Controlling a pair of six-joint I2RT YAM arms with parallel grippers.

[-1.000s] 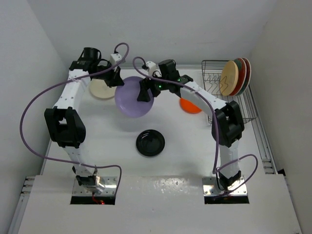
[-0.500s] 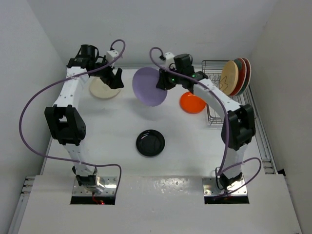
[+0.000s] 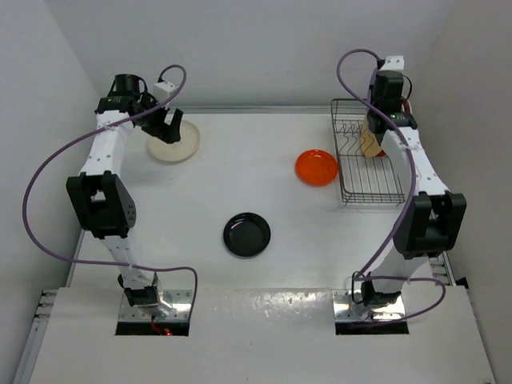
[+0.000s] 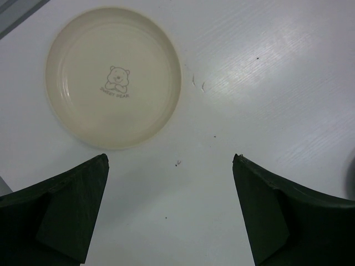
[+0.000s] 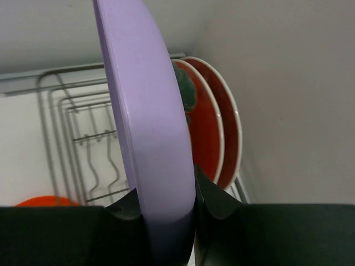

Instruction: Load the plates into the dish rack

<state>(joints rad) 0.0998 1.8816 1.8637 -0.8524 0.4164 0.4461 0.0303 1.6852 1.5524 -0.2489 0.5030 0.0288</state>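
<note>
Dish rack (image 3: pixel 370 164): dark wire, on the worktop (image 3: pixel 240 184) at its far right side. Two red plates (image 5: pixel 206 130) stand on edge at the rack's far-right end, side by side, and a pale orange plate (image 3: pixel 370 138) stands in the rack, partly hidden by the right arm. Lavender plate (image 5: pixel 147 105): held upright on edge over the rack, just left of the red plates, its lower rim pinched between the fingers of the right gripper (image 5: pixel 166 208); whether it touches the wires cannot be told. Small bright orange plate (image 3: pixel 316 166): flat, just beside the rack's left side. Small black plate (image 3: pixel 246 234): flat, well left of the rack and nearer the arm bases. Cream plate (image 4: pixel 113 75): flat, with a small bear print, far left of the rack. Left gripper (image 4: pixel 169 160): spread wide, holding nothing, above bare worktop at the cream plate's edge.
</note>
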